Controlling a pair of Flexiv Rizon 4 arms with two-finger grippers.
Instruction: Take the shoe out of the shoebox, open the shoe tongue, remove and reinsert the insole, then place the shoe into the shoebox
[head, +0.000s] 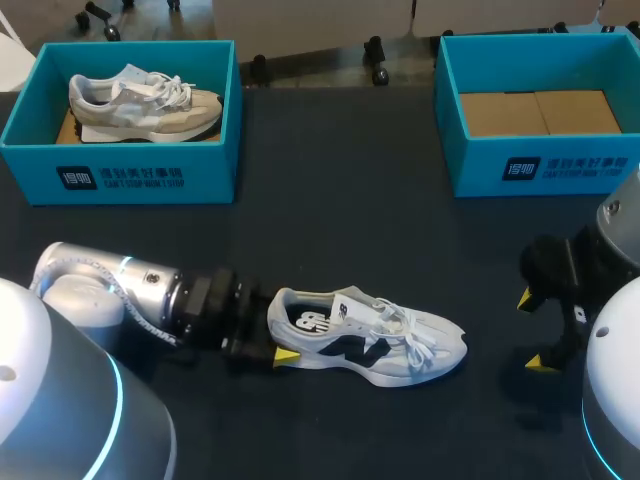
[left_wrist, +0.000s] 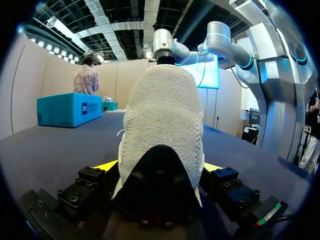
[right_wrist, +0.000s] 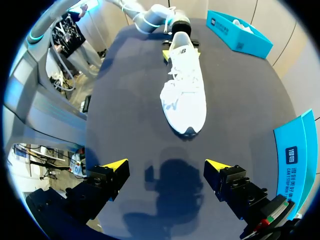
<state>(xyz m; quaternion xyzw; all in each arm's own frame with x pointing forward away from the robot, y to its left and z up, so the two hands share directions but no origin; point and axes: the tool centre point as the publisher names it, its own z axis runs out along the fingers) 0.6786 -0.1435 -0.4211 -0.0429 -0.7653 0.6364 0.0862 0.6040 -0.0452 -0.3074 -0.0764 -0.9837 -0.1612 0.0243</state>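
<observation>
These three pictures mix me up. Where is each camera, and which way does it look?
Head: above and behind, looking down on the table; both arms show.
Left wrist: on the left arm, looking along its jaws, shut on the shoe.
Right wrist: on the right arm, looking down past its open jaws at the table.
All share the shoe.

A dark table carries a left teal shoebox at its far side, a right teal shoebox well apart from it, and a white sneaker standing on its sole nearer the front.
</observation>
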